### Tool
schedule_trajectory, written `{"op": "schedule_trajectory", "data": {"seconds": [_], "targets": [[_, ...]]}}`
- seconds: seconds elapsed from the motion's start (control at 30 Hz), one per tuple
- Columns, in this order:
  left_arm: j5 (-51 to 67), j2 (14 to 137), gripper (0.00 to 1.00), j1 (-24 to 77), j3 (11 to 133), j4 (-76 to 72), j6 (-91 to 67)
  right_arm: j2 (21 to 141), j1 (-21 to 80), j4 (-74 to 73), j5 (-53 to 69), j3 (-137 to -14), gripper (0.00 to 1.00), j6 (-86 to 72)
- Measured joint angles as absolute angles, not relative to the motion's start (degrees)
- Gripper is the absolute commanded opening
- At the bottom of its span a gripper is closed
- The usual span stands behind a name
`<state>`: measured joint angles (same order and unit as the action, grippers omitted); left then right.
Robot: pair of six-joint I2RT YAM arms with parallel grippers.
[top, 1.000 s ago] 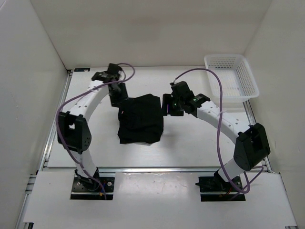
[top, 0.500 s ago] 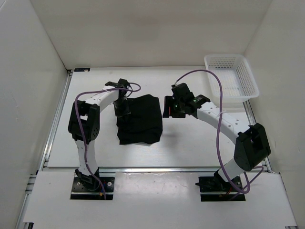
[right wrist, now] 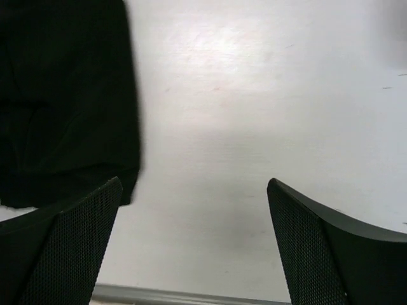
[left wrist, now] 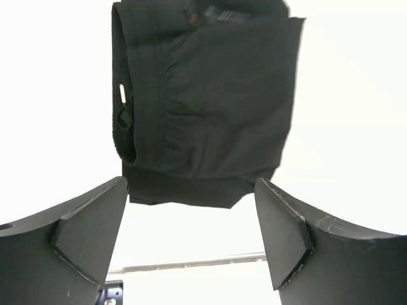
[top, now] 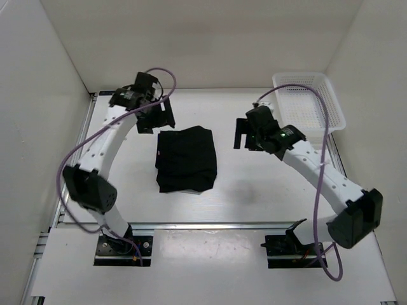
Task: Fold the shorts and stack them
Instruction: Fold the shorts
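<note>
**A:** Location of the shorts (top: 186, 159)?

**B:** Flat on the white table (top: 254, 190), a little left of centre. Folded into a compact black rectangle, layers stacked. Waistband seams and a tiny reddish mark visible in the left wrist view.

**A:** State of the left gripper (left wrist: 191, 232)?

**B:** Fingers spread wide, nothing held between them. Raised above the table just beyond the far left corner of the shorts, not touching the cloth.

**A:** And the right gripper (right wrist: 191, 235)?

**B:** Likewise spread wide, gripping nothing. Hovering over bare table to the right of the shorts, near but apart from them. Only the right edge of the black cloth showing at the left of its wrist view.

**A:** Anything else around?

**B:** A white mesh basket (top: 310, 101) at the far right corner of the table, beyond the right arm. Purple cables looping along both white arms.
</note>
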<state>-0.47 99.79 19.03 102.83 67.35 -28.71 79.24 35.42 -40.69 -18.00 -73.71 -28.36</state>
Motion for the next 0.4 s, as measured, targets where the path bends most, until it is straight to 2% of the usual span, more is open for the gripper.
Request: {"op": "schedule_trajectory", "data": {"seconds": [0.17, 0.3, 0.33, 0.4], "targets": [[-2.92, 82.59, 0.92, 19.03, 100.38, 66.61, -28.80, 72.07, 33.65, -44.84, -26.83, -73.56, 1.00, -28.86], [-4.64, 67.46, 0.92, 19.03, 91.42, 63.66, -29.82, 67.77, 33.56, -48.47, -32.14, -72.14, 1.00, -29.82], [-5.10, 63.92, 0.97, 18.98, 88.88, 63.44, -30.28, 66.89, 33.45, -49.41, -33.15, -71.75, 1.00, -30.00], [-5.54, 58.72, 0.98, 18.85, 85.23, 62.87, -31.14, 65.10, 33.39, -50.48, -34.24, -70.54, 1.00, -30.24]]}}
